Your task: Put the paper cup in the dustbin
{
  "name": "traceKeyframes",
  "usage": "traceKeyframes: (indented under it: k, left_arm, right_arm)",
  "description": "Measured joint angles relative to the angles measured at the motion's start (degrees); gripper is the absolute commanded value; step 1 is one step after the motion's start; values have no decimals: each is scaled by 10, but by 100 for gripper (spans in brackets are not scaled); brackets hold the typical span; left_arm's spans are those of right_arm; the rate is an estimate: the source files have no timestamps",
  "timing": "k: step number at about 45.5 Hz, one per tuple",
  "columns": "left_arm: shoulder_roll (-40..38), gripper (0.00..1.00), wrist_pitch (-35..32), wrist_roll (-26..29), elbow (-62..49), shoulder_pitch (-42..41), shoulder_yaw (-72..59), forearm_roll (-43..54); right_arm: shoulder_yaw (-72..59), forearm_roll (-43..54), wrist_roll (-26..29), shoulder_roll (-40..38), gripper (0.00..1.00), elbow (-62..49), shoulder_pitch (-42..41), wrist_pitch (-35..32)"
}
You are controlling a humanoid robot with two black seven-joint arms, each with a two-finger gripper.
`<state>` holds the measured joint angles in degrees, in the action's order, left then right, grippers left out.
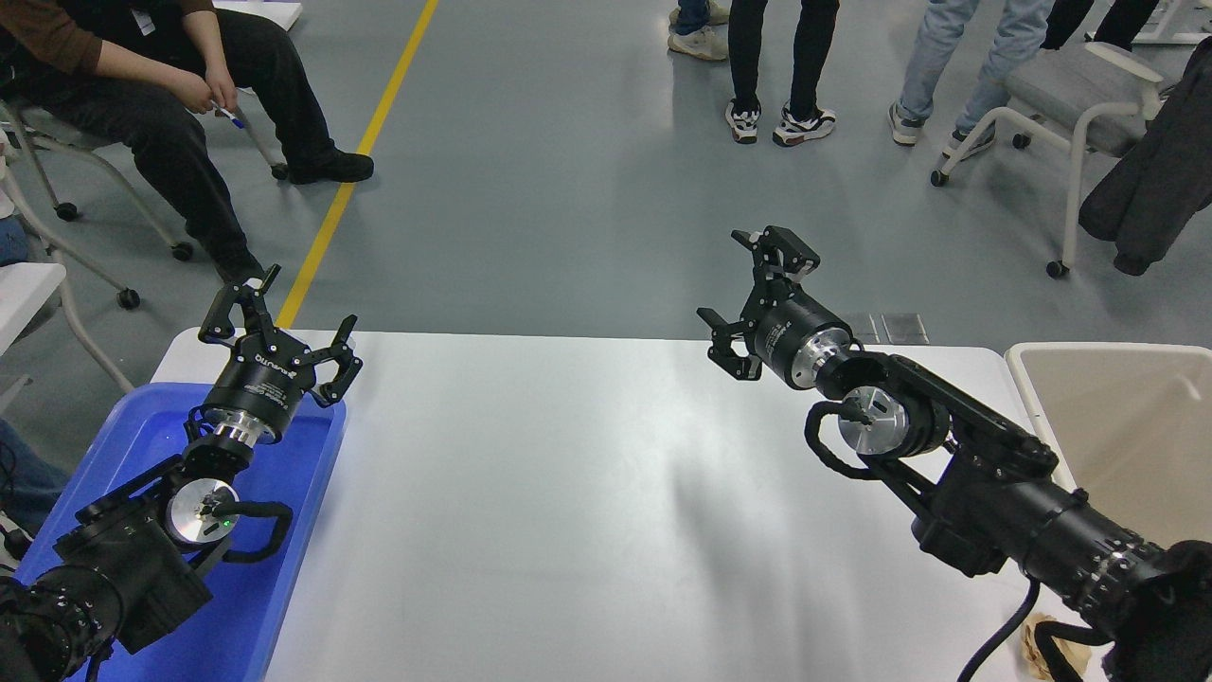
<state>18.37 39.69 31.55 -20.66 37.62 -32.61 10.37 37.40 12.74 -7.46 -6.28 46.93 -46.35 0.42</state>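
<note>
The paper cup is not in view. The dustbin (1037, 358), a beige bin with a thick pale rim, stands off the table's right edge; what I see of its inside is bare. My right gripper (743, 289) is open and empty, held above the table's far edge right of centre, its arm reaching in from the lower right. My left gripper (279, 322) is open and empty, parked at the lower left over the blue tray.
A shallow blue tray (151, 426) lies at the table's left end under the left arm. A crumpled tan paper ball (1042, 635) lies at the front right, mostly hidden by the right arm. People sit and stand beyond the table; a chair (1070, 95) stands at the far right.
</note>
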Motion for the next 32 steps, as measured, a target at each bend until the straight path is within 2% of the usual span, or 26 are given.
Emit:
traceKeyframes:
  k: [15,32]
  left_arm:
    - [0,100,0,0,0,0,0,0]
    - [0,100,0,0,0,0,0,0]
  right_arm:
    - [61,1,-2,20,100,-18,21,-14]
    - [139,-97,-2,25,100,-71,53,-40]
